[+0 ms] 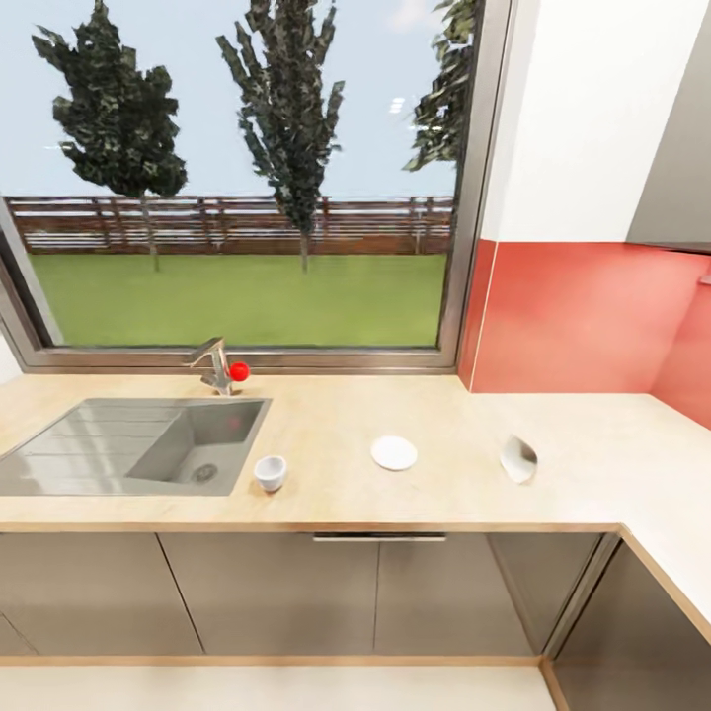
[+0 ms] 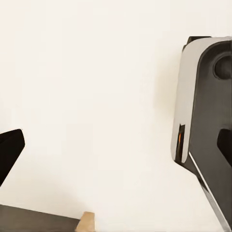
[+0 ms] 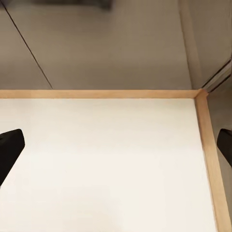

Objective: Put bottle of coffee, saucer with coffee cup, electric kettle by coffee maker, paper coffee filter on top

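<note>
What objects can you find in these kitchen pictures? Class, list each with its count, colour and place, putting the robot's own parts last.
Wood-grain kitchen countertop: one, light wood, over grey cabinet fronts.
Grey sink basin: one, set in the worktop's left part.
Metal tap with red knob: one, behind the sink.
Small rounded coffee cup: one, white, just right of the sink.
Flat round saucer: one, white, right of the cup, apart from it.
Folded paper coffee filter: one, white, right of the saucer.
Left gripper finger: black tip, over pale floor.
Right gripper fingers: black tips, spread apart.
</note>
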You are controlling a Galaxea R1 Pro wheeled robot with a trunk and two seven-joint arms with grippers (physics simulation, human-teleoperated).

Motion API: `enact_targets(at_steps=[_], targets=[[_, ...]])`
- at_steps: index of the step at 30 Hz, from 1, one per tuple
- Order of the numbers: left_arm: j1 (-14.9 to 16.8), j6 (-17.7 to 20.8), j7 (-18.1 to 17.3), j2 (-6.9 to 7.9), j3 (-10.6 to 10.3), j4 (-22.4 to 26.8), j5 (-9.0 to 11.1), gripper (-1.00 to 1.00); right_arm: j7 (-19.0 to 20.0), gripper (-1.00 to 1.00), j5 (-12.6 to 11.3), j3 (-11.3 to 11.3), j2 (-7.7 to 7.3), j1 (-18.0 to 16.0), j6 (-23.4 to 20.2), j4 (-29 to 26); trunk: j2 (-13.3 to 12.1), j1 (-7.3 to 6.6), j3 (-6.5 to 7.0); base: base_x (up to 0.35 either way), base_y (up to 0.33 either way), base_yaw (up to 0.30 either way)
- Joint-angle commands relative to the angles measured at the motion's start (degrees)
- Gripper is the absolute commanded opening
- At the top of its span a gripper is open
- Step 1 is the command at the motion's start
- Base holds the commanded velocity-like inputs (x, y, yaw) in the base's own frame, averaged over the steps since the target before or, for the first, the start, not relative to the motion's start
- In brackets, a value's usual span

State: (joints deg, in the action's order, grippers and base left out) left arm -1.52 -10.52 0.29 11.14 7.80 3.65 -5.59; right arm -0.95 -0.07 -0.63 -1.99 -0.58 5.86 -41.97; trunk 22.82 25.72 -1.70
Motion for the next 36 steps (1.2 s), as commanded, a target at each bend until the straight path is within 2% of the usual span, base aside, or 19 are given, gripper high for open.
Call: enact_targets(at_steps=[1,8,13,17,20,21,23,27,36], targets=[[-0.09,0.12,0.07,-0.02,0.46,-0.11,-0.66,1.0,-0.1,1.0,-0.01,0.02,0.01,-0.03,0.15,-0.08,0.1,0.06,-0.02,0.216,0.0,-0.052],[-0.49,0.95,0.31,0.14,0.46,-2.55,-0.9,1.0,-0.1,1.0,0.02,-0.58,0.06,-0.03,0.1,-2.38,0.1,0.06,0.2,0.185,0.0,-0.019],[-0.56,1.09,0.62,0.19,-0.18,-4.16,-0.95,1.0,-2.04,1.0,0.07,-0.75,0.06,-0.03,0.03,-7.07,0.1,0.06,0.22,0.052,0.0,-0.002],[-0.57,2.73,1.32,0.2,-1.34,-4.5,-0.95,1.0,-7.63,1.0,0.07,-0.77,0.06,-0.07,-0.29,-14.82,0.1,0.06,0.22,0.011,0.0,0.0],[-0.52,5.93,1.63,0.19,-2.89,-4.45,-0.93,1.0,-14.26,1.0,-0.01,-0.7,0.1,-0.25,-1.16,-22.37,0.1,0.06,0.22,0.003,0.0,0.0],[-0.51,6.36,1.65,0.19,-3.15,-4.43,-0.93,1.0,-15.19,1.0,-0.03,-0.68,0.11,-0.36,-1.52,-23.41,0.1,0.06,0.22,0.001,0.0,0.0],[-0.47,7.36,1.7,0.2,-3.87,-4.39,-0.92,1.0,-17.67,1.0,-0.07,-0.63,0.13,-1.33,-4.2,-26.66,0.1,0.06,0.22,0.0,0.0,0.0],[-0.39,7.96,1.71,0.1,-4.27,-4.3,-0.96,1.0,-19.14,1.0,-0.05,-0.61,0.14,-4.15,-10.7,-29.79,0.1,0.06,0.22,0.0,0.0,0.0],[-0.35,8.13,1.65,-0.11,-4.51,-4.34,-1.29,1.0,-20.27,1.0,0.04,-0.6,0.42,-11.0,-14.64,-30.48,0.1,0.06,0.22,0.0,0.0,0.0]])
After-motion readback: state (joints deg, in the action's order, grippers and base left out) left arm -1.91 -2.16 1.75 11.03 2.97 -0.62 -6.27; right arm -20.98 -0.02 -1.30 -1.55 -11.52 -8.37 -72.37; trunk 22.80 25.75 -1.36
